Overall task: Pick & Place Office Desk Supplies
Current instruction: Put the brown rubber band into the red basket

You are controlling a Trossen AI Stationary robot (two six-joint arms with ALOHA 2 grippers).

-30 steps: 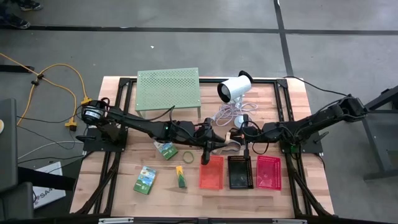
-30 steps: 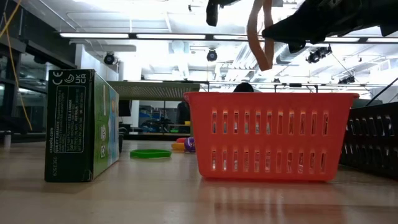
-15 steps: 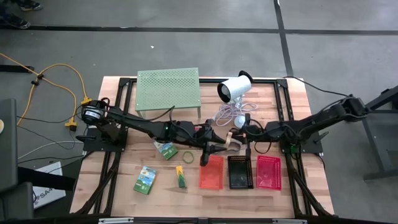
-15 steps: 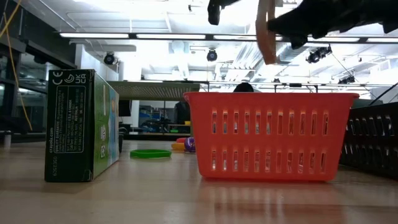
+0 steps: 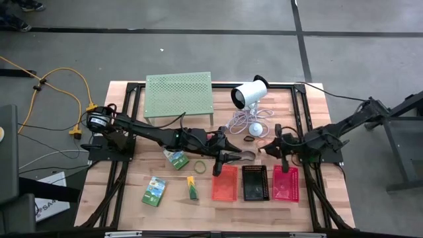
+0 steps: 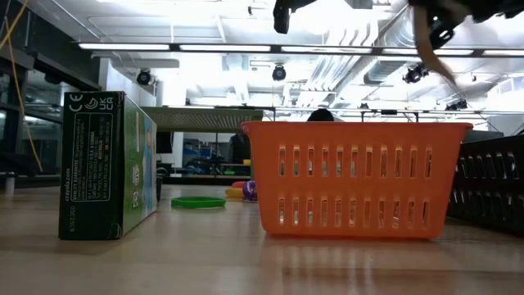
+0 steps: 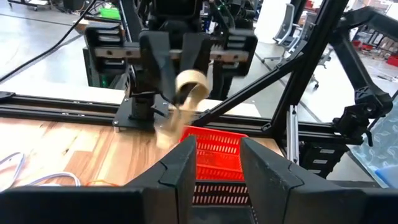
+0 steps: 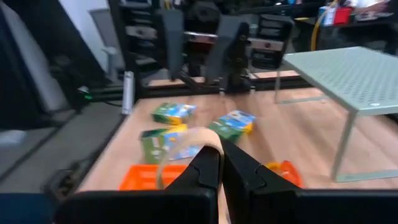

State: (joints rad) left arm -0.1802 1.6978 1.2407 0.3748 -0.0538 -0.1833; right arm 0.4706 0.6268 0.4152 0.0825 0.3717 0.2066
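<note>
A tan rubber band hangs from my right gripper, which is shut on it above the table near the black basket. It also shows in the right wrist view as a band, and blurred in the left wrist view as a loop. My left gripper stands open and holds nothing above the far edge of the red basket. The pink basket stands to the right of the black one. Green packs and a green ring lie flat on the wood. My right gripper pinches one end of the tan band between its two shut fingers. The fingers lie about level and come from the table's right side. The band hangs slack and slanting below them, clear of the table and the baskets.
A pale-green perforated stand and a white cylinder device with its cable stand at the far side. A dark ring lies near the cable. A small green pack and a yellow piece lie left of the red basket.
My right gripper has drawn back toward the table's right edge and risen a little, taking the tan band away from my left gripper. The band hung straight down before and now trails at a slant.
</note>
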